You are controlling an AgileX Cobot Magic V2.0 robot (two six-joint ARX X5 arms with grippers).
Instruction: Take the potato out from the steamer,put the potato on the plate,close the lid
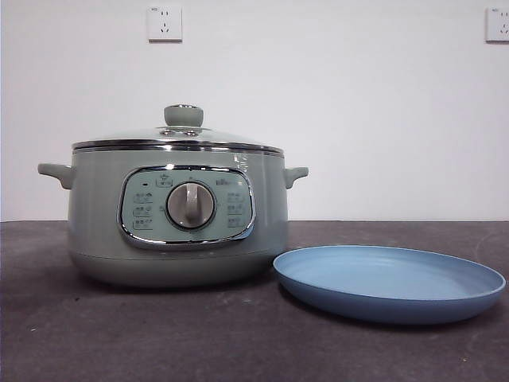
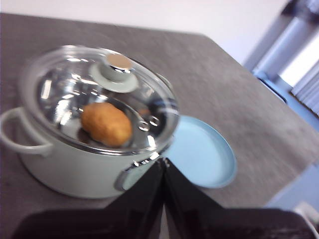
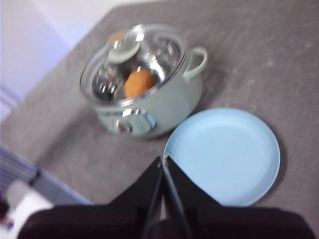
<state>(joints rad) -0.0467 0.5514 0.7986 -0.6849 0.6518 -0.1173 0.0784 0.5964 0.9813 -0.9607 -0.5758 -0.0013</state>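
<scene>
plate [image 1: 390,282] lower right in front view, bare, just beside steamer [image 1: 179,219] | lid [image 1: 179,139] on steamer | potato [image 2: 106,124] inside, seen only through glass, wrist views blurred | left gripper [image 2: 163,164] pressed together | right gripper [image 3: 163,162] pressed together, above plate edge

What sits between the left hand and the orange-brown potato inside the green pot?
The clear glass lid with its sage-green knob, closed on the steamer, covers the potato. The left wrist view shows this; the left hand hangs beside the pot, jaws shut.
</scene>
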